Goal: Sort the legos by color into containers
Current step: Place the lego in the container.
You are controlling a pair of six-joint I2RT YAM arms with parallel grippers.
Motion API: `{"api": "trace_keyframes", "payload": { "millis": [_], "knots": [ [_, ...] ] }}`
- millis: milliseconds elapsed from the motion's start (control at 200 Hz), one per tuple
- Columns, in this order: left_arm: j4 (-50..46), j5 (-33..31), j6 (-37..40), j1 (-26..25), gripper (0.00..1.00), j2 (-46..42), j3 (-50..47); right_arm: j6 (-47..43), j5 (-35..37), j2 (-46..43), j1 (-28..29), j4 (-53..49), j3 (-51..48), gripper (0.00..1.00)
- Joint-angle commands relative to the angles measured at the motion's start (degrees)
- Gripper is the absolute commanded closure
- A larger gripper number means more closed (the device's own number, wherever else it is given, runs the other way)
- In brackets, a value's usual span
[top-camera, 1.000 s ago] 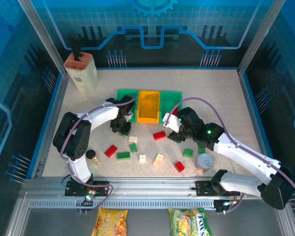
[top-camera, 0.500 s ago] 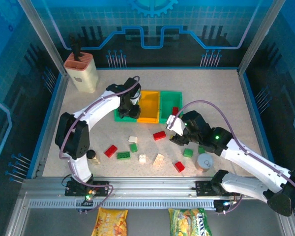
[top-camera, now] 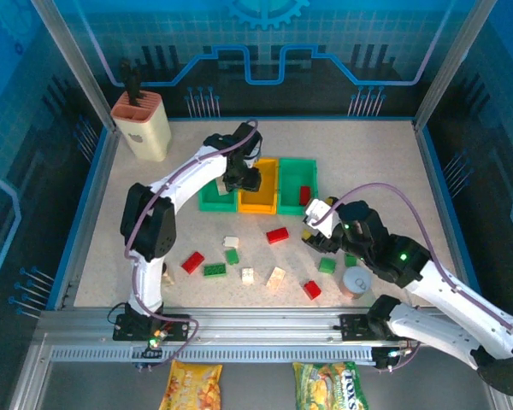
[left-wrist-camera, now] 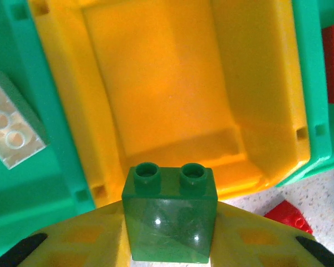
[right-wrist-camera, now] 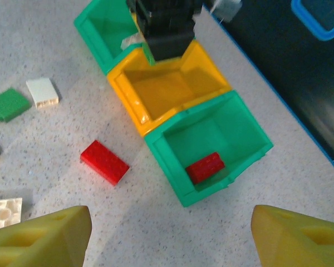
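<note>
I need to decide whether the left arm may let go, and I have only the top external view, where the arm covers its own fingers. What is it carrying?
Observer: In the left wrist view, the left gripper is shut on a green two-stud brick.
Operator: Which bin is it at?
Observer: In that view the brick overlaps one edge of the yellow bin, and the bin's floor beyond it is bare.
Operator: Is anything in the left green bin? The arm hides most of it from me.
Observer: Yes, a cream-white brick lies in the left green bin.
</note>
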Motion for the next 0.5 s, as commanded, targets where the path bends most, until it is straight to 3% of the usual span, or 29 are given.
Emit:
{"api": "trace_keyframes", "payload": {
  "millis": [0,495],
  "knots": [
    [-2.1,1.4,-1.7,-1.1,0.62,3.5,4.5,0.8,1.4,-2.1,0.9,2.3,-0.6,0.23],
    [-6.6,-0.5,-3.2,-1.8,0.61,17.4,17.5,0.5,2.4,-5.0,1.0,-2.3,1.7,0.23]
  ]
}}
